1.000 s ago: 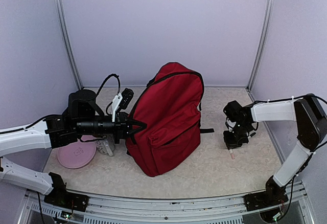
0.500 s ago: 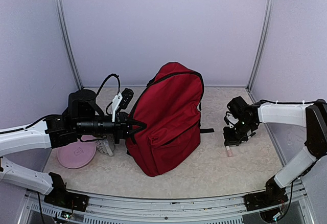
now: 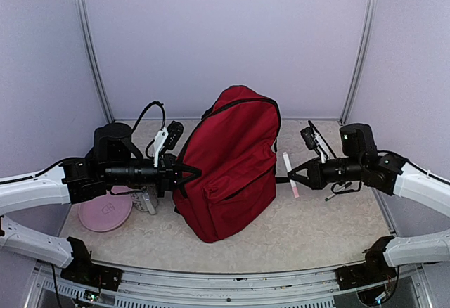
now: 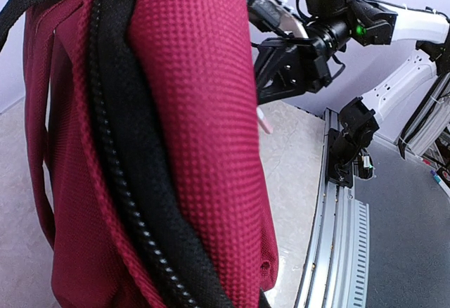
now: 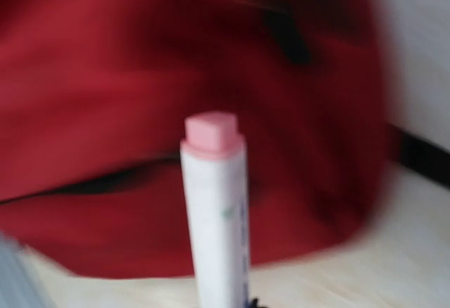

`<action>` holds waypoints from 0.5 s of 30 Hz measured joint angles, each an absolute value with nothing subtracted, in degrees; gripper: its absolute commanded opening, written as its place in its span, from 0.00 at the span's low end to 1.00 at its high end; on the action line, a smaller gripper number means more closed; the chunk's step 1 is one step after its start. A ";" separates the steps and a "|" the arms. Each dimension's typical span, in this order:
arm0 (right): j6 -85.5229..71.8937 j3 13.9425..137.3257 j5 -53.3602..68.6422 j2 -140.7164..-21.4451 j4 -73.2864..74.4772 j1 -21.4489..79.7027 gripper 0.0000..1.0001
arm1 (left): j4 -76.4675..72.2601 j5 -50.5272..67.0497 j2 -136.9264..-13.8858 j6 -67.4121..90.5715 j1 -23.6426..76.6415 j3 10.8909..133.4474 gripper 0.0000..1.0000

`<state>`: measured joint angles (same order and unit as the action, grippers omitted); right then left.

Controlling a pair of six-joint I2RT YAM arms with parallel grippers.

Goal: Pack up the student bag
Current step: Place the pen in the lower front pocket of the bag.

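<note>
The student bag (image 3: 228, 160), a large dark red backpack with black zippers, stands upright mid-table. My left gripper (image 3: 191, 174) is at its left edge, shut on the fabric by the zipper. In the left wrist view the bag's red cloth (image 4: 197, 125) and black zipper (image 4: 119, 174) fill much of the frame, and my fingers are hidden. My right gripper (image 3: 295, 178) is shut on a white stick with a pink tip (image 3: 289, 173), held off the table just right of the bag. The right wrist view shows the stick (image 5: 216, 216) upright before the blurred bag (image 5: 126, 97).
A pink disc (image 3: 104, 213) and a small grey pouch (image 3: 146, 201) lie on the table under my left arm. A black strap (image 3: 284, 179) sticks out from the bag's right side. A metal rail (image 3: 232, 280) runs along the near edge.
My right gripper has picked the pink-tipped stick up off the table at the right and swung it left, up to the bag's right side. The left arm and bag have not moved.
</note>
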<state>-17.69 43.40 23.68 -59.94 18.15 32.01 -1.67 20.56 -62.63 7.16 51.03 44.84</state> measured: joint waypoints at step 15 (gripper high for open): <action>6.94 30.59 31.81 -61.56 -21.78 48.88 0.00 | -1.69 20.88 -62.63 7.18 50.87 44.84 0.02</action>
